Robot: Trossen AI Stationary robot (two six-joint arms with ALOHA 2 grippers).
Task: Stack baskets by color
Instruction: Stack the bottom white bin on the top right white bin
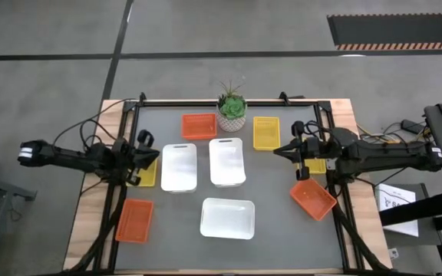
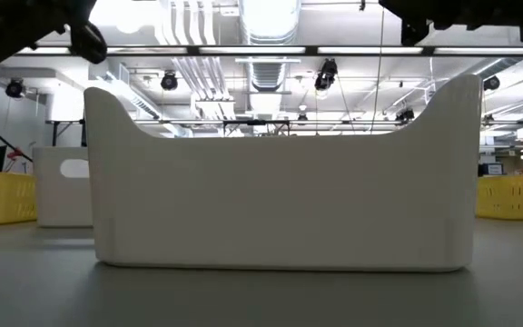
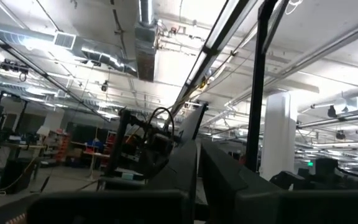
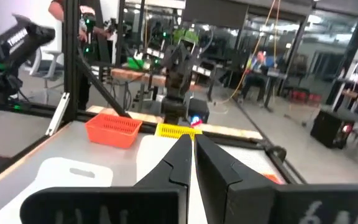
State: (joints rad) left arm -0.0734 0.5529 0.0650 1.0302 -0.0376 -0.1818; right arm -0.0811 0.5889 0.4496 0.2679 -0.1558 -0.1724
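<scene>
Three white baskets lie on the grey tabletop: two side by side (image 1: pixel 179 166) (image 1: pixel 226 162) and one nearer the front (image 1: pixel 227 218), which fills the low view (image 2: pixel 280 182). Orange baskets sit at the back (image 1: pixel 199 125), front left (image 1: pixel 134 220) and right (image 1: pixel 312 198). A yellow basket (image 1: pixel 265 133) lies at the back; another (image 1: pixel 149 174) shows below my left arm, and a third (image 1: pixel 317 165) is partly hidden under my right arm. My left gripper (image 1: pixel 150 153) (image 3: pixel 197 155) is shut and raised at the table's left. My right gripper (image 1: pixel 276 151) (image 4: pixel 191 146) is shut and raised at the right. Neither holds anything.
A small potted green plant (image 1: pixel 232 110) stands at the back middle between the orange and yellow baskets. A black frame (image 1: pixel 206 102) runs round the tabletop. Bare grey surface lies at the front right and between the baskets.
</scene>
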